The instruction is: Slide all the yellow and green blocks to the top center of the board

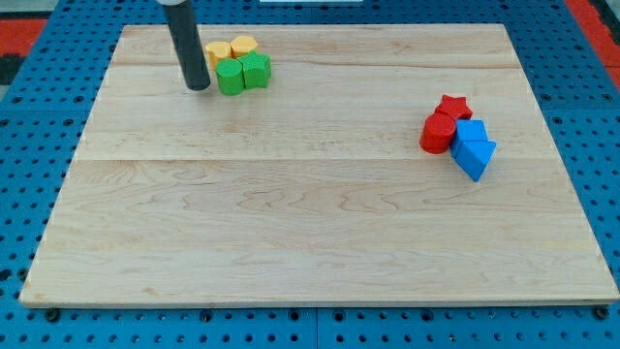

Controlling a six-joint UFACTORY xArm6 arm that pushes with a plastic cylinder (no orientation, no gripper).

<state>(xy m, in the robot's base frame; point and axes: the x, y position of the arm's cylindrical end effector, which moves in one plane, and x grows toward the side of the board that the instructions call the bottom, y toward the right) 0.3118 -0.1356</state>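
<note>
Single camera view. Wooden surface (pixel 310 223) lies on a blue pegboard (pixel 29 116).

My tip (pixel 198 86) sits on the surface near the view's top left, just beside the green block cluster on its left side. It does not touch them. There is no hand on this arm, only the dark rod, so nothing is held.

Yellow and green blocks form one tight cluster near the view's top, left of centre. Two yellow blocks, one (pixel 218 51) on the left and one (pixel 243 46) on the right, are at the back. Two green blocks stand in front of them: the left one (pixel 231 76) next to my tip, the right one (pixel 256 70) touching it.

Well apart, at the view's right: a red star (pixel 452 105), a red cylinder (pixel 437 133) just in front of it, and two blue blocks, one (pixel 471 130) behind, one (pixel 474 156) in front, all bunched together.
</note>
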